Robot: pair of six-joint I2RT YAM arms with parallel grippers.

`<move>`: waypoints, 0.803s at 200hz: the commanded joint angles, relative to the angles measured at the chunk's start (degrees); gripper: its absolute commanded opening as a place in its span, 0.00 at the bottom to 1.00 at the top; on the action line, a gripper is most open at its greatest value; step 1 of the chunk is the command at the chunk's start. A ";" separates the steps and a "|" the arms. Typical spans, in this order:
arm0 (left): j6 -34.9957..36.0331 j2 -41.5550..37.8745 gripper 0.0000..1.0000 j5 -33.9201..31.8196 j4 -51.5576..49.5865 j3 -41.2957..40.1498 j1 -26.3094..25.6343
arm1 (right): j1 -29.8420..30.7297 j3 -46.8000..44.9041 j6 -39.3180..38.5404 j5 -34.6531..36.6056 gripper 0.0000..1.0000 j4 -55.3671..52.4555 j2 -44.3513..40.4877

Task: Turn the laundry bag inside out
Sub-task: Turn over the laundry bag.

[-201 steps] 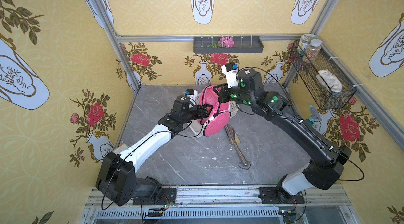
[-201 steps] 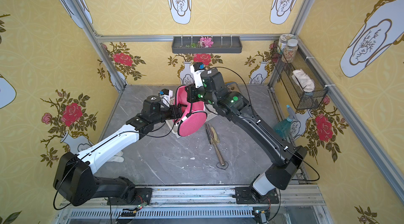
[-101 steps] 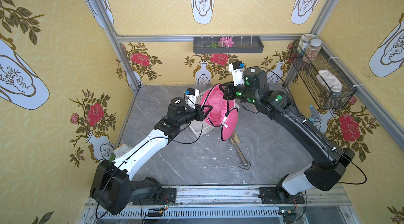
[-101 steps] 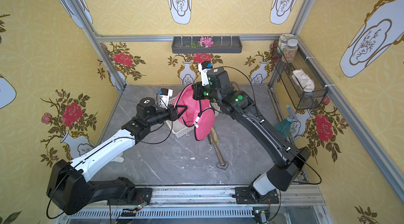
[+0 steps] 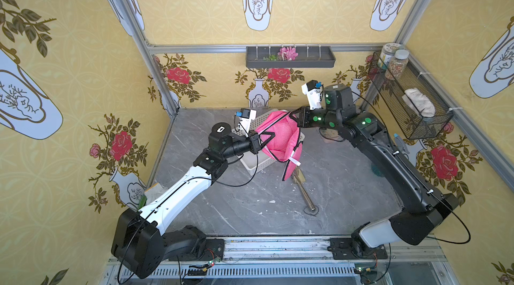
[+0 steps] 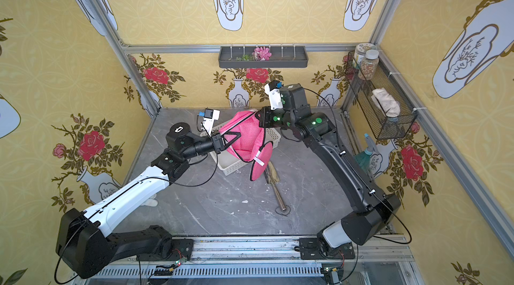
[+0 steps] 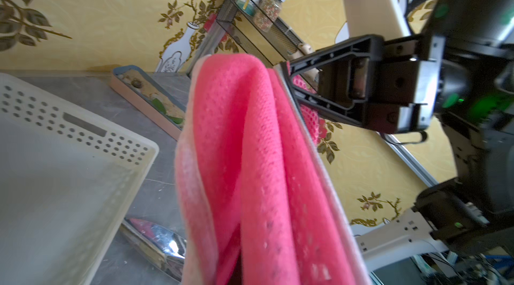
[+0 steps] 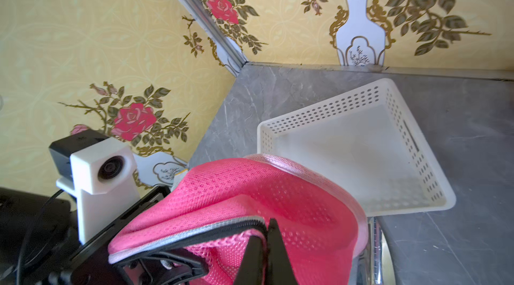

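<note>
The soft pink mesh laundry bag (image 5: 281, 141) with black zipper trim hangs in the air over the white perforated plastic basket (image 5: 253, 165), far middle of the grey marble bench (image 5: 250, 208). The left claw (image 5: 267, 136) is pinched shut on its left edge, and the right claw (image 5: 294, 116) is shut on its far rim. Both grips look set and a round flap dangles on the near side. The turning itself seems mostly ahead.

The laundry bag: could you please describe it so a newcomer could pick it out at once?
Above the back of the grey marble table, the two arms meet. Held up between the left gripper and right gripper, near the white basket, is the laundry bag. Unlike the hard basket, it is soft pink mesh with black zipper trim.
</note>
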 commanded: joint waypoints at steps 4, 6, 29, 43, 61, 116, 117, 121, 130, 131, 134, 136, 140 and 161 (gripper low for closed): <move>-2.26 0.07 0.00 14.02 1.85 1.39 0.27 | -3.80 2.19 0.67 8.38 0.00 5.40 1.12; -2.27 0.12 0.00 14.17 1.69 1.47 0.27 | -3.80 2.43 0.48 7.91 0.00 5.49 1.20; -1.34 1.94 0.00 10.79 -4.84 3.01 0.80 | -2.92 2.94 0.13 1.73 0.00 10.48 1.18; -1.95 3.52 0.00 9.10 -6.62 3.30 1.30 | -0.76 2.21 -1.35 -0.22 0.00 13.43 0.37; -2.00 5.52 0.00 8.13 -7.58 3.77 1.35 | 2.52 3.42 -3.61 -1.64 0.00 13.58 1.02; 0.70 8.73 0.00 12.08 -8.93 5.68 0.72 | 7.38 7.60 -4.27 4.61 0.00 10.68 6.76; 0.80 8.77 0.00 12.27 -8.96 5.68 0.68 | 7.28 7.69 -4.18 4.98 0.00 10.61 6.85; 1.16 8.72 0.00 12.91 -8.97 5.76 0.56 | 6.79 7.91 -3.70 5.92 0.00 10.28 7.43; 1.72 8.54 0.00 14.50 -8.96 5.76 0.55 | 5.08 8.79 -2.49 7.60 0.00 8.77 8.75; 1.79 8.45 0.00 14.67 -8.98 5.72 0.55 | 4.81 8.86 -2.37 7.71 0.00 8.68 8.90; 1.97 8.23 0.00 15.10 -8.98 5.77 0.53 | 4.20 9.06 -2.04 8.02 0.00 8.15 9.34; 2.12 8.07 0.00 15.37 -8.93 5.71 0.53 | 3.71 9.18 -1.95 8.26 0.00 7.83 9.50; 2.42 7.64 0.00 15.89 -8.91 5.69 0.55 | 2.91 9.29 -1.95 8.81 0.00 7.13 9.84; 2.73 4.94 0.00 18.25 -7.19 4.41 0.56 | -1.18 7.48 -2.55 10.25 0.00 4.95 10.19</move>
